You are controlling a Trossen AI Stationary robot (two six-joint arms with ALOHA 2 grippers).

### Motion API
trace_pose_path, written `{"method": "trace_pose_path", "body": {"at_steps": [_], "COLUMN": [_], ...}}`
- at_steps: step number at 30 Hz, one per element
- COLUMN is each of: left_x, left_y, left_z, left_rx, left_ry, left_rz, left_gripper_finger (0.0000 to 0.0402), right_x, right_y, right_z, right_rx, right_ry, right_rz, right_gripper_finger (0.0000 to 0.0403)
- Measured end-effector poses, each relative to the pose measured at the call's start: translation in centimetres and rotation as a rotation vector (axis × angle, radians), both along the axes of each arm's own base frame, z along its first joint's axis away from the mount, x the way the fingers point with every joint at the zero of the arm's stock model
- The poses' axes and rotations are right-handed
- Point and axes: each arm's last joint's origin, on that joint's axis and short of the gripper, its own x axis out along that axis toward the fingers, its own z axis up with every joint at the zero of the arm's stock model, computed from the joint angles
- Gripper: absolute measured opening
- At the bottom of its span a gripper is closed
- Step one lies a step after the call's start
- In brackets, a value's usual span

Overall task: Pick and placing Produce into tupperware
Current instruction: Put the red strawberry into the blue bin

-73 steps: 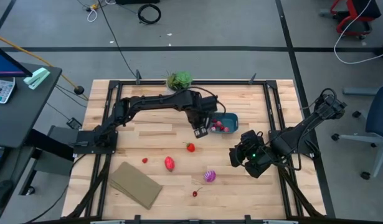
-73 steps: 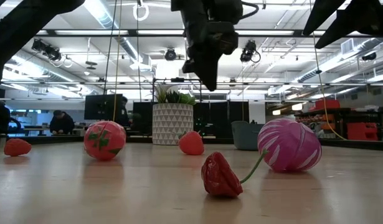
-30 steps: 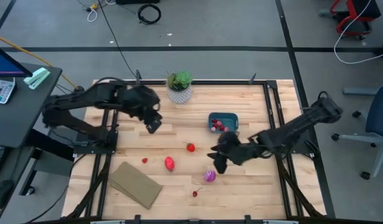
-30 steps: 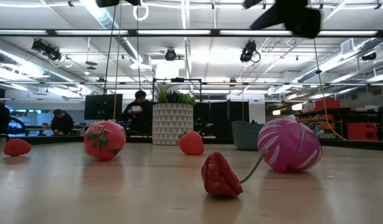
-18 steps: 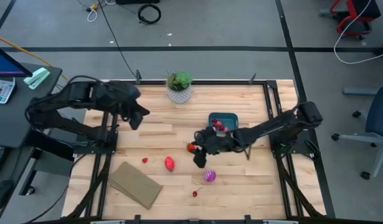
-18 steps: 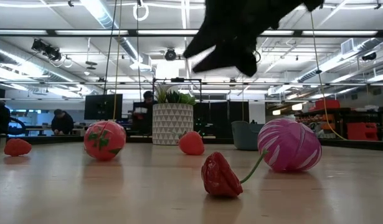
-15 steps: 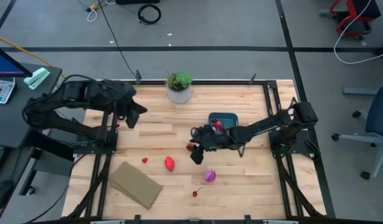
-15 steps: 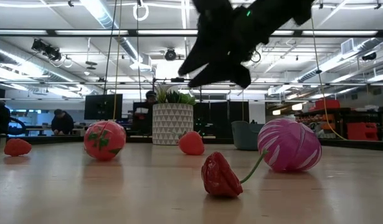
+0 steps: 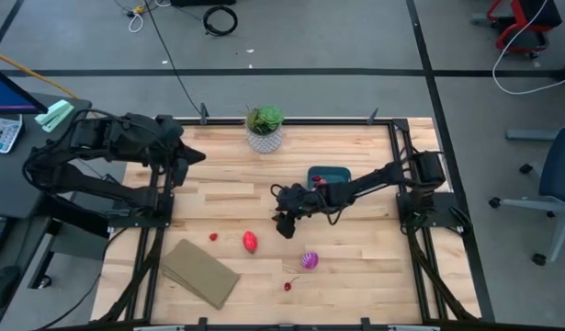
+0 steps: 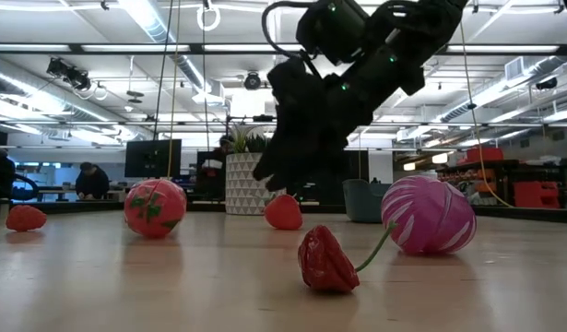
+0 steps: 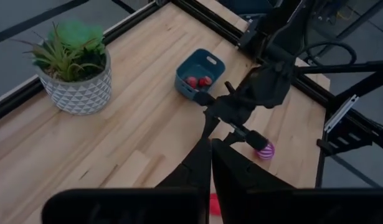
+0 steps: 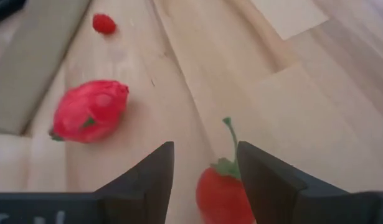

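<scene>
1 small red strawberry [image 12: 221,191] sits directly between the spread fingers of the right gripper [image 9: 284,223], stem pointing away, while the pressed-together left gripper [image 9: 186,164] waits far off.

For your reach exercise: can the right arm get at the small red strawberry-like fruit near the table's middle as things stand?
Probably yes. The right gripper is open, and the small red fruit lies on the table between its fingers, with nothing in the way.
</scene>
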Motion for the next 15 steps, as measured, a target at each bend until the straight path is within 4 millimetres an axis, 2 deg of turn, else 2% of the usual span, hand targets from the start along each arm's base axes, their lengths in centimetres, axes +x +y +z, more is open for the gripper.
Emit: {"method": "trace_pose_path", "body": {"at_steps": [8, 15], "left_x": [0.0, 0.0], "left_y": [0.0, 0.0], "left_z": [0.0, 0.0], "left_rx": [0.039, 0.047], "left_ry": [0.011, 0.011], "left_rz": [-0.027, -0.015], "left_gripper_finger": [0.0017, 0.0018], "right_x": [0.2, 0.5], "right_y": [-1.4, -2.0], "right_z": [-1.0, -2.9], "right_rx": [-0.059, 0.026], "right_ry": [0.026, 0.054], "right_rz": [-0.028, -0.027], "right_gripper_finger": [0.0186, 0.0186]}}
